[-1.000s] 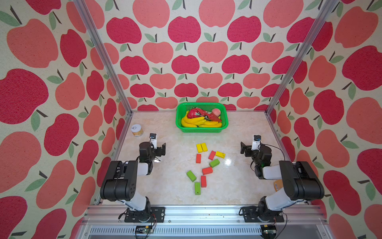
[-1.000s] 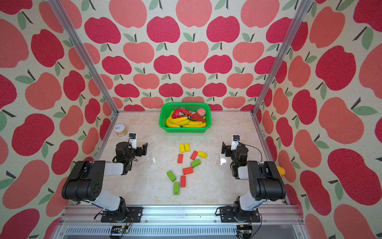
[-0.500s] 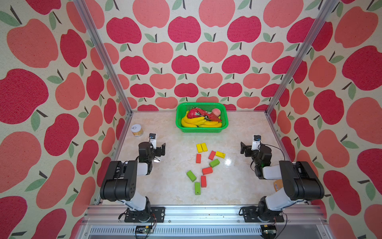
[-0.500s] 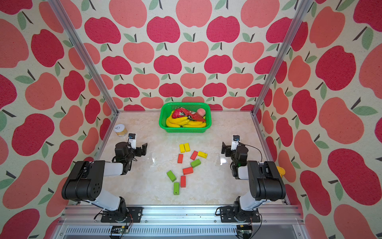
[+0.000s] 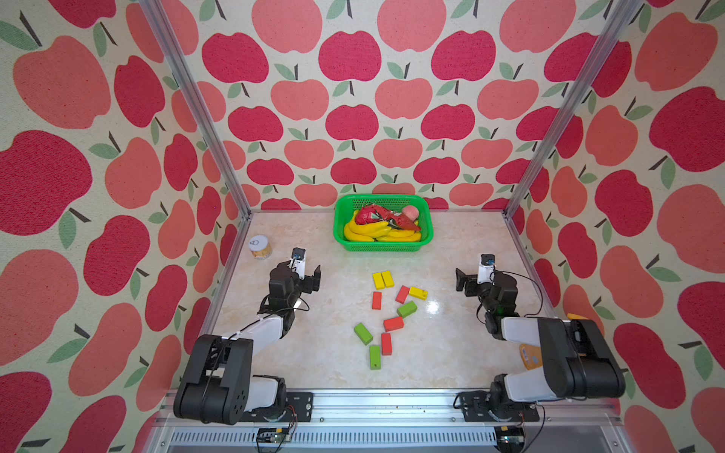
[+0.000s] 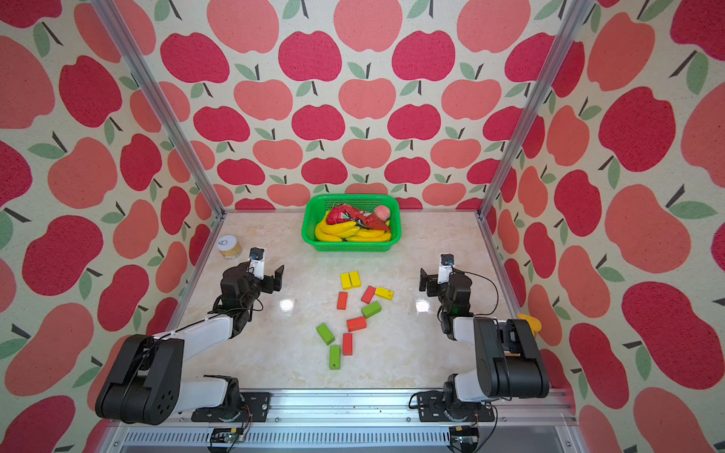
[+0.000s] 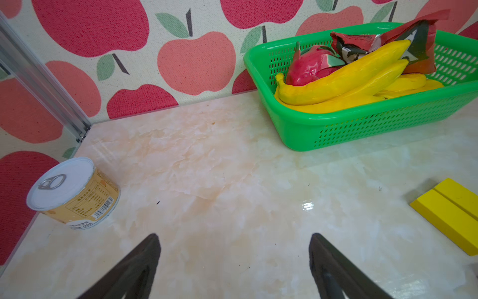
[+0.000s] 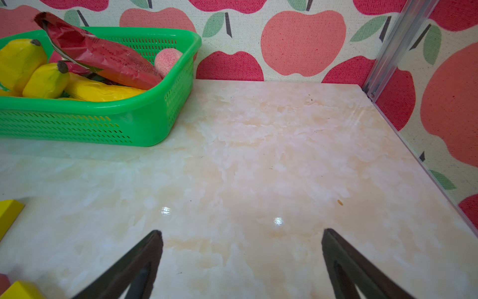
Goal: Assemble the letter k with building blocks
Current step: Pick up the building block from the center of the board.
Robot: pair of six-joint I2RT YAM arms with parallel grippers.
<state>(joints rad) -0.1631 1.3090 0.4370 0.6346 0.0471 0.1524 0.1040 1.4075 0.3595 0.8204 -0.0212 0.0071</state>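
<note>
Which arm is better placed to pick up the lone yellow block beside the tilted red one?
Right, probably. The lone yellow block lies on the cluster's right edge, nearest the right fingers, open and empty. The left fingers sit across the other blocks.

**Blocks lie scattered between two moving arms**

In a top view, the building blocks [image 5: 393, 324] lie loose at the middle of the marble table [image 5: 314, 364]. Two yellow ones touch side by side at the far end, and reds and greens are strewn toward the front. The left gripper [image 5: 308, 279] and right gripper [image 5: 467, 281] hover on either side, well apart from them. A green basket [image 5: 382, 246] holding toy bananas [image 5: 368, 233] sits against the back wall. A can [image 5: 260, 247] stands near the far left corner.
</note>
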